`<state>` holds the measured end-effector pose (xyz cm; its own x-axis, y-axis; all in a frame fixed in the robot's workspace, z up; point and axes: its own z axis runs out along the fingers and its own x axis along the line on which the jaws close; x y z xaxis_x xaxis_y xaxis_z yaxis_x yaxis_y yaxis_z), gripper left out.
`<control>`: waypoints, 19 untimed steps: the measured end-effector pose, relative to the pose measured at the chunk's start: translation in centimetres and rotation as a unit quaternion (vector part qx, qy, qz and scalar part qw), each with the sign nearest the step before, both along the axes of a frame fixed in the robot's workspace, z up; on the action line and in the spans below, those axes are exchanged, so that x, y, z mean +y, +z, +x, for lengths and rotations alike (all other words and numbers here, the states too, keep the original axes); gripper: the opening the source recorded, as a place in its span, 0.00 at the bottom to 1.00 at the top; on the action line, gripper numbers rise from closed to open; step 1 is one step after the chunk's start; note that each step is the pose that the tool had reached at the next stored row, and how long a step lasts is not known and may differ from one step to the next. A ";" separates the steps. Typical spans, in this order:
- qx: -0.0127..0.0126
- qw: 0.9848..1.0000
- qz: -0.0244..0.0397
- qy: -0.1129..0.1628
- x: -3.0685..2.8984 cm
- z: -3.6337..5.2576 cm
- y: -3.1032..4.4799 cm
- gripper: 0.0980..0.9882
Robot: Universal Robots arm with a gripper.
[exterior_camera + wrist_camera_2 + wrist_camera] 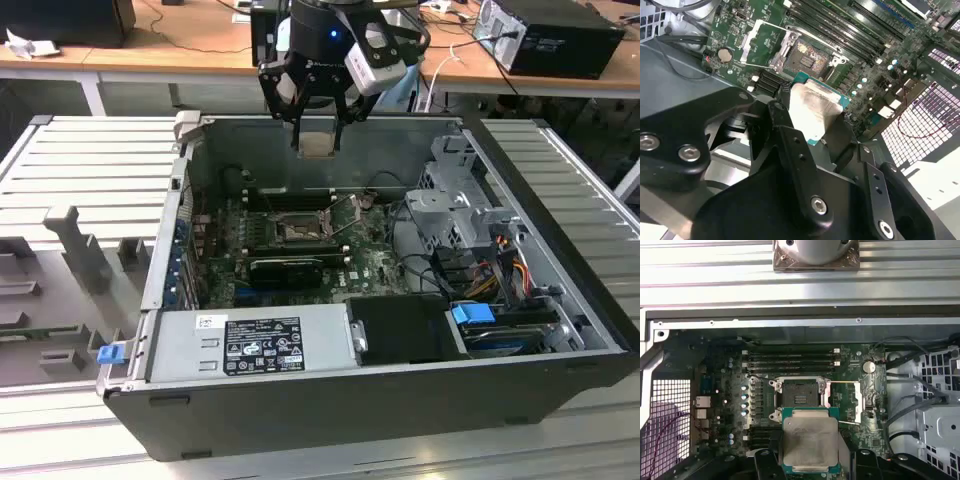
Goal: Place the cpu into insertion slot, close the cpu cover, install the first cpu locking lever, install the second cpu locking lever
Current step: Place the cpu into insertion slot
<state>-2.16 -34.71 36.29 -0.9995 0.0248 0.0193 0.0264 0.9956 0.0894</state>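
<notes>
A: What writing can be made out?

B: A black label and a smaller white sticker are seen on the power supply, at the lower middle of the exterior view. Their print is too fine to be read. White markings are scattered over the green motherboard, and they cannot be read either.

A: How is the arm posed?

B: The gripper is pointed straight down at the upper middle of the exterior view, above the far wall of the open computer case. A small blue light is lit on the wrist.

A: And the fingers?

B: They are closed on the cpu. In both wrist views the chip is clamped at two opposite edges, with its pale metal face turned up.

A: Where is the chip in relation to the socket?

B: It is held level in the air, well apart from the board. The insertion slot lies bare below it, at the middle of the exterior view. The cpu cover is folded open just beside the slot.
</notes>
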 end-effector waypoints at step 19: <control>0.011 0.999 0.000 -0.037 -0.05 -0.09 -0.33 0.48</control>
<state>-2.25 -34.76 35.96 -0.9943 0.0986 0.0413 0.1019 0.9910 0.0871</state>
